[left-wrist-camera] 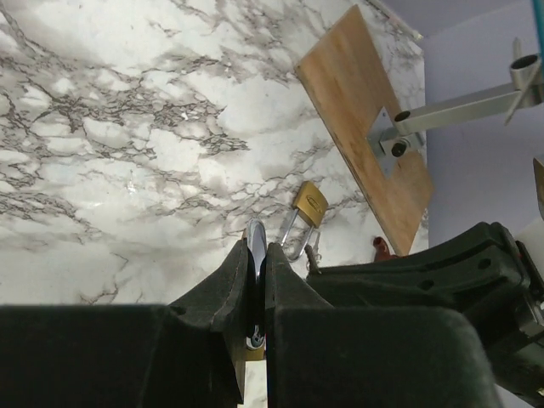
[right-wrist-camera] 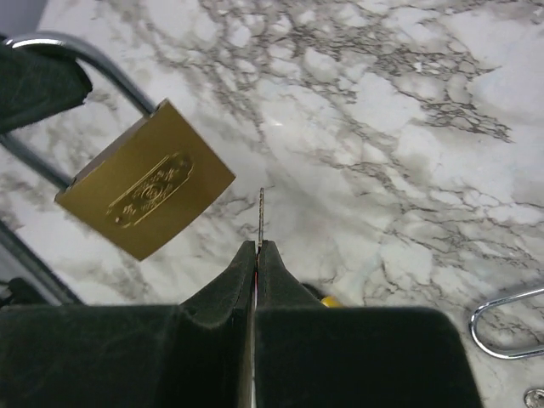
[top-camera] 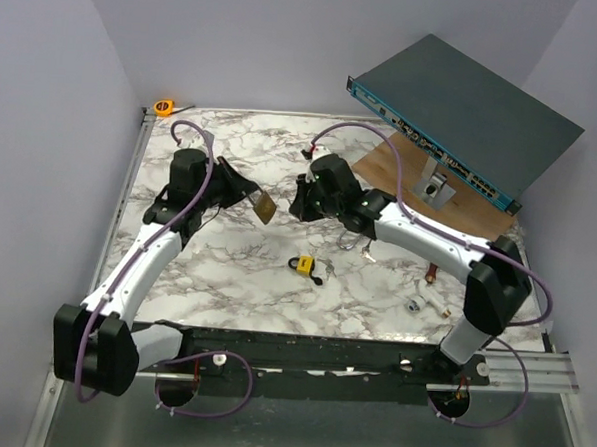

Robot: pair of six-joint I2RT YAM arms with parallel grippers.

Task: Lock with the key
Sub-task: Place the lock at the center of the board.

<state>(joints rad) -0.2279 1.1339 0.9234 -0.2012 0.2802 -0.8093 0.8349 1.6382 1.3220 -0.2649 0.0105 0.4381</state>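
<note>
My left gripper (top-camera: 242, 192) is shut on the silver shackle (left-wrist-camera: 255, 242) of a brass padlock (top-camera: 264, 208) and holds it above the table. In the right wrist view the padlock body (right-wrist-camera: 145, 193) hangs tilted at the upper left, with its shackle (right-wrist-camera: 81, 49) in the left gripper's finger. My right gripper (top-camera: 298, 199) is shut on a thin key (right-wrist-camera: 261, 215), whose blade sticks out edge-on from the jaws (right-wrist-camera: 257, 247), just right of the padlock's lower corner and apart from it.
A yellow padlock (top-camera: 303, 266) lies mid-table. A second brass padlock (left-wrist-camera: 311, 204) with an open shackle lies near a wooden board (top-camera: 402, 165). A blue-grey rack unit (top-camera: 465, 102) stands tilted at the back right. An orange tape measure (top-camera: 164, 106) is at the back left.
</note>
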